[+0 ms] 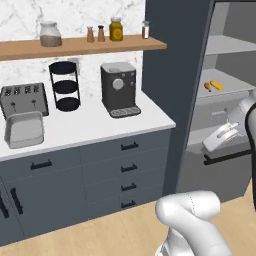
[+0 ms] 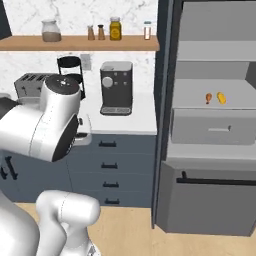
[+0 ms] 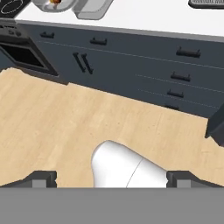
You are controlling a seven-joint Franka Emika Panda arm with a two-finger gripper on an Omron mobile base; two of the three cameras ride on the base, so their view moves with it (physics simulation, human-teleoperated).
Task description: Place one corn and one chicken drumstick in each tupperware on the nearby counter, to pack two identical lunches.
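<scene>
We have one corn [image 2: 221, 98] and one chicken drumstick [image 2: 208, 98] left to fetch, lying side by side, just apart, on a pale shelf [image 1: 235, 80] inside the open grey cabinet to the right of the counter [image 1: 100, 122]. The corn is nearer the shelf's right end, its long axis slanting across the shelf, and the drumstick points its bone down toward the front edge. Our gripper [image 3: 111, 179] looks down at the wooden floor and the blue-grey drawers, its finger tips set wide apart with nothing between them. So we judge the shelf lies well above and to the right of the gripper, which must swing up and across. The shallow tupperware [image 1: 23, 129] sits near the counter's left front edge, before the toaster [image 1: 24, 98]; a rounder tub [image 3: 52, 4] beside it seems to hold something reddish already.
</scene>
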